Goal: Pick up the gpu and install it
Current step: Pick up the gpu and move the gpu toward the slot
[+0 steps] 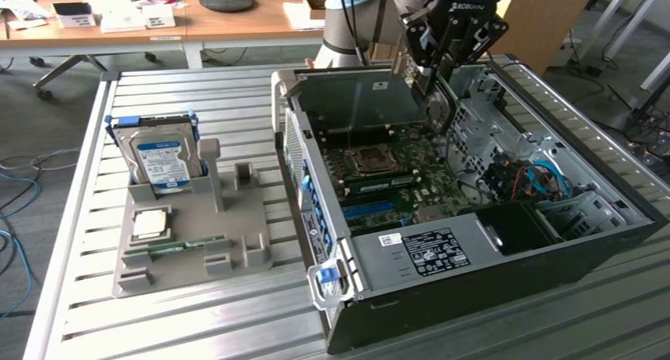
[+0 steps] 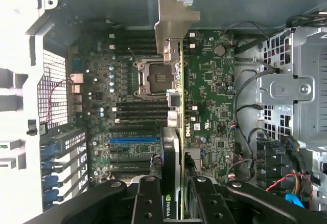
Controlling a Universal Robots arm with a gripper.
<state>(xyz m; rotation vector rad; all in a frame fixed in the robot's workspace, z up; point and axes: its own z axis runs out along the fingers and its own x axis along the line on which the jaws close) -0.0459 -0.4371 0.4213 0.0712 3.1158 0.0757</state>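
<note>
My gripper [image 1: 444,62] hangs over the far part of the open computer case [image 1: 586,254], shut on the gpu [image 1: 438,105]. The card hangs on edge below the fingers, above the motherboard [image 1: 419,168] and apart from it. In the wrist view the gpu [image 2: 177,96] runs edge-on across the board, its grey metal bracket [image 2: 173,17] at the far end and its black fan side [image 2: 170,155] near the gripper [image 2: 173,196]. The black fingers [image 2: 148,198] press on both faces of the card. A blue slot [image 2: 134,141] lies on the motherboard [image 2: 209,81] beside the card's line.
A grey tray [image 1: 246,254] at the exterior view's left holds a silver hard drive [image 1: 162,160], a processor chip [image 1: 150,224] and a green memory stick [image 1: 178,246]. Inside the case are the processor socket [image 2: 156,78], drive cages [image 2: 301,86] and cables [image 1: 534,180]. Desks stand behind.
</note>
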